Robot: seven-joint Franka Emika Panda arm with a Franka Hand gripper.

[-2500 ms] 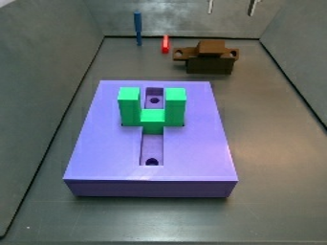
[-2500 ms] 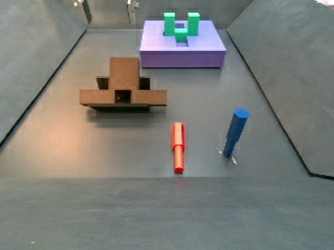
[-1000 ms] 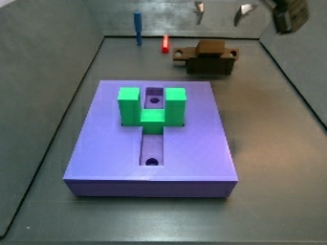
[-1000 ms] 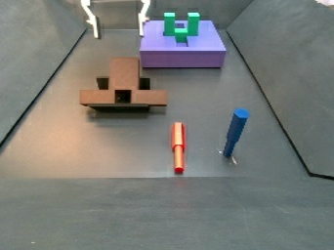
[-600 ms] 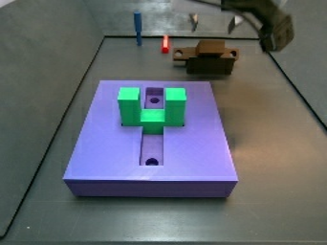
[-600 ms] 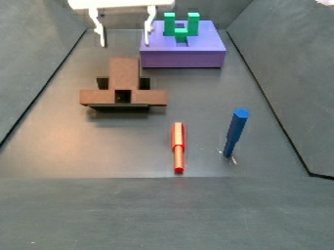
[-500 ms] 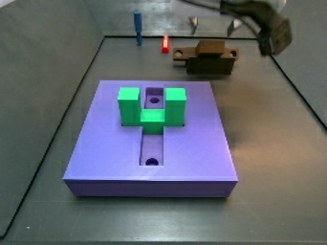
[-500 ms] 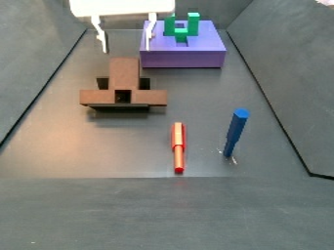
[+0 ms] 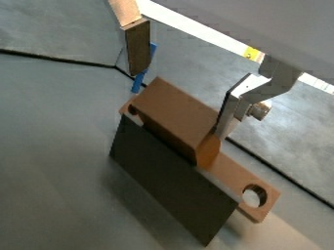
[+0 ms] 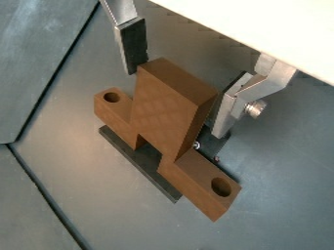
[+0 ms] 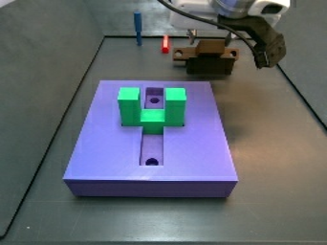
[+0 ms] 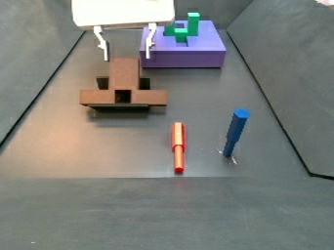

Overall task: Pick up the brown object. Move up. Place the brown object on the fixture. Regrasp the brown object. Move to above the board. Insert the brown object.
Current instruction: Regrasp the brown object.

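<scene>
The orange-brown T-shaped piece (image 12: 121,93) rests on a dark stand above the grey floor (image 12: 248,195), directly under the gripper (image 12: 125,54), so the coming move looks to be straight down rather than sideways. In both wrist views its thick stem (image 10: 167,103) rises into the gap between the two silver fingers (image 10: 131,44), one finger on each flank. Neither dark pad seems to touch it yet. The jaws stand wide open and hold nothing.

The axis matters here. The bar with a round hole (image 10: 111,98) at each end runs parallel to the line between the fingers. The stem runs square to that line, pointing up toward the gripper. Closing would therefore pinch the stem across its narrow width, which I judge a sound grasp.

A darker flat shape (image 9: 156,186) shows under the piece in a wrist view. It is the stand.

In a side view the piece (image 11: 205,59) sits near the far right corner of the floor, well apart from the board's far edge. A red stick (image 12: 179,146) and a blue post (image 12: 235,132) stand clear of it.
</scene>
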